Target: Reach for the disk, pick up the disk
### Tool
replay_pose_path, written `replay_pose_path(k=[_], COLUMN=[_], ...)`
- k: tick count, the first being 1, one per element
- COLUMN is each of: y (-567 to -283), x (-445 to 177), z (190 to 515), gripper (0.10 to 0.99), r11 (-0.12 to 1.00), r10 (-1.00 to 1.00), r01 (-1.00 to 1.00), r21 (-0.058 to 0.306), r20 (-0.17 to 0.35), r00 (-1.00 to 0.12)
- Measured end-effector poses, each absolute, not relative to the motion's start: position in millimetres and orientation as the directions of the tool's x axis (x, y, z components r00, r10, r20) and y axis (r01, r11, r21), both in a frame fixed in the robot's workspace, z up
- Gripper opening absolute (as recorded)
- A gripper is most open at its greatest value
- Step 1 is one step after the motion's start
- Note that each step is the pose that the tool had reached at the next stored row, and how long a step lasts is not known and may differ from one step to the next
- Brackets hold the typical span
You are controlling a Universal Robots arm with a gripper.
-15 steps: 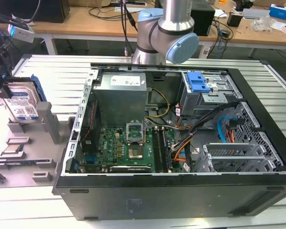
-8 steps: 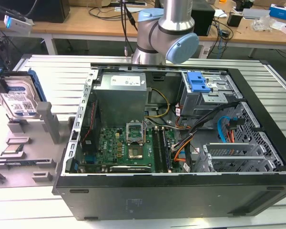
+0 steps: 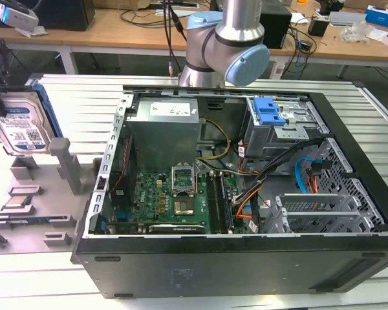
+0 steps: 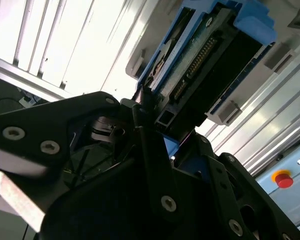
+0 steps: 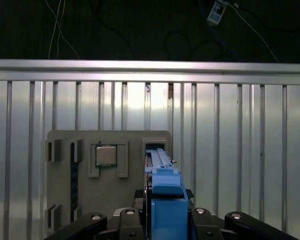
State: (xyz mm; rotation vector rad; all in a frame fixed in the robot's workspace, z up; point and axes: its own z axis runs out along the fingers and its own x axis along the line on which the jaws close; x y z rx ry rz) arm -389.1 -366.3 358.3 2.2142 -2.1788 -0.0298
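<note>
Pinching disk (image 3: 24, 126) edgewise in gripper (image 5: 165, 215), upper left of exterior view; may slip or snag holder (image 3: 52, 194) if tilted.

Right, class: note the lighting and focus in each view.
Exterior view: even light, sharp. Second wrist view: glare washes out the table slats; the end effector is a dark mass. First wrist view: black background, bright table rail, the close disk soft.

Slatted metal table (image 3: 84, 106) bears grey holder (image 3: 52, 194); open computer case (image 3: 246, 271).
</note>
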Motion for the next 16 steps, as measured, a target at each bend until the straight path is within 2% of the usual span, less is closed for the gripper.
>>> replay_pose_path(k=[16], y=[-365.7], x=[-389.2], z=[399.9], gripper=[0.369], r11=[-0.016], r10=[-1.0], r01=[-0.999], r21=[0.038], r20=[0.011], r00=[0.016])
